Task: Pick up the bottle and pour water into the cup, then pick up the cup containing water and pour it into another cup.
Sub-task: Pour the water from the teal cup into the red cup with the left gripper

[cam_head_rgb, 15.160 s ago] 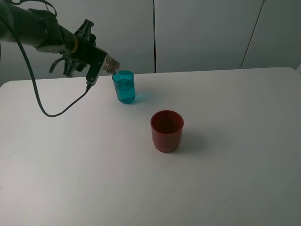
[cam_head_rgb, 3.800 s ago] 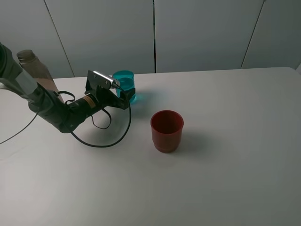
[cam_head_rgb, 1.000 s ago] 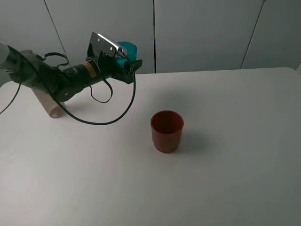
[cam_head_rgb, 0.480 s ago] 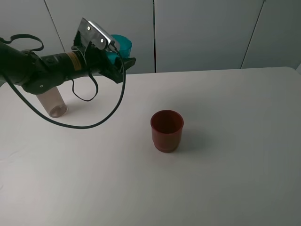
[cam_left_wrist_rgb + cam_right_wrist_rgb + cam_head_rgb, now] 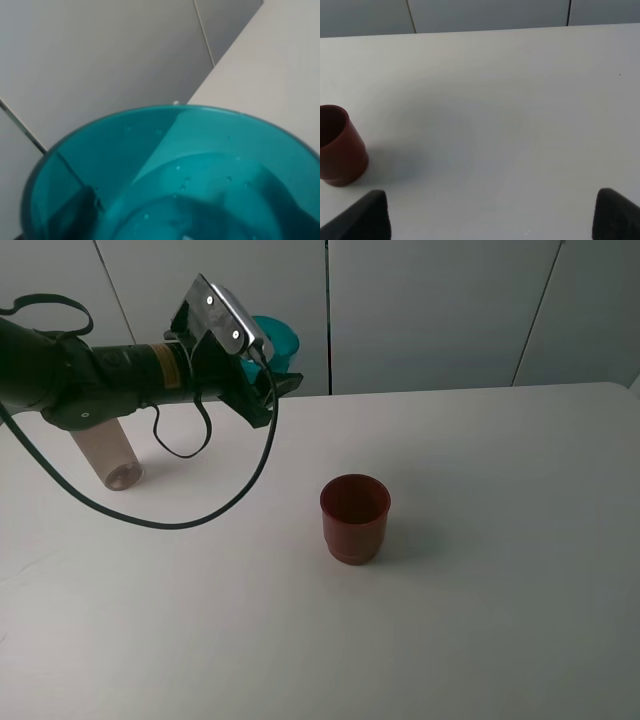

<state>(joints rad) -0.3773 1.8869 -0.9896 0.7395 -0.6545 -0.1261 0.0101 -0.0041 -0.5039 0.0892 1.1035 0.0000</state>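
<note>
Left claw point(image 5: 266, 375) clamped on teal cup point(image 5: 280, 339), water inside, airborne. Hold it level until over red cup point(image 5: 354, 517), below and well apart from the claw, then tilt slow. Right claw point(image 5: 490, 220) gapes wide, empty.

White table point(image 5: 500, 620) with red cup point(image 5: 354, 517), bottle point(image 5: 110, 455)

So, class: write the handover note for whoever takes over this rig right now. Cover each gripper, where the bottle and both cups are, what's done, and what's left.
Left gripper: shut on the teal cup, held in the air over the back left of the table. The left wrist view shows water in the cup.
Right gripper: open, holding nothing.
Bottle: upright on the table, far left.
Red cup: standing mid-table, untouched.
Done: teal cup filled and lifted.
Left: carry it over the red cup and pour.
</note>
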